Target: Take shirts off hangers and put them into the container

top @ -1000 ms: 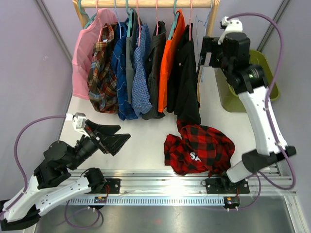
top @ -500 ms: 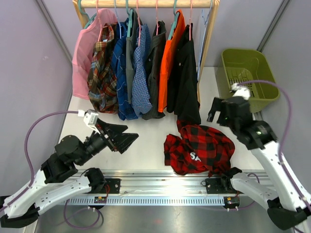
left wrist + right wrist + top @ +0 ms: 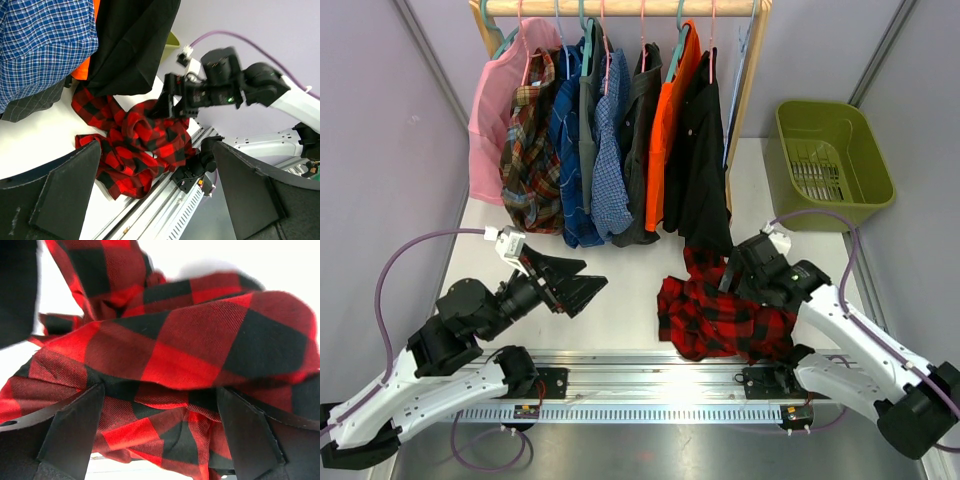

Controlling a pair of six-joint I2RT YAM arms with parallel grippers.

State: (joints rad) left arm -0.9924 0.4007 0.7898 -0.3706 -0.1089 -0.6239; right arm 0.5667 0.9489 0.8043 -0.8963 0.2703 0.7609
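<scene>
One white tabletop (image 3: 640,260) is seen from above, with the arm bases at its 6 o'clock edge. At 12 o'clock a thick wooden rail (image 3: 620,7) is hung with a row of cloth shirts on thin hook-topped hangers (image 3: 711,30): a pink shirt (image 3: 490,130) at the left end, then a brown-red plaid shirt (image 3: 525,160), a blue checked shirt (image 3: 605,170), a dark grey shirt (image 3: 638,140), an orange shirt (image 3: 665,140) and a plain black shirt (image 3: 698,160) at the right end.

At 2 o'clock an olive-green rectangular plastic bin (image 3: 868,150) with a flared rim is stood on the tabletop; no cloth is seen in it.

At 5 o'clock a red-and-black buffalo plaid shirt (image 3: 705,320) is lain crumpled on the tabletop, off any hanger, just below the black shirt's hem. The right gripper (image 3: 735,275) is held directly over its upper right part, jaws spread wide; in the right wrist view a raised fold is seen between the fingers, but nothing is clamped.

At 8 o'clock the left gripper (image 3: 585,280) is held above the tabletop, pointed toward 3 o'clock, jaws fully spread and nothing held.
</scene>
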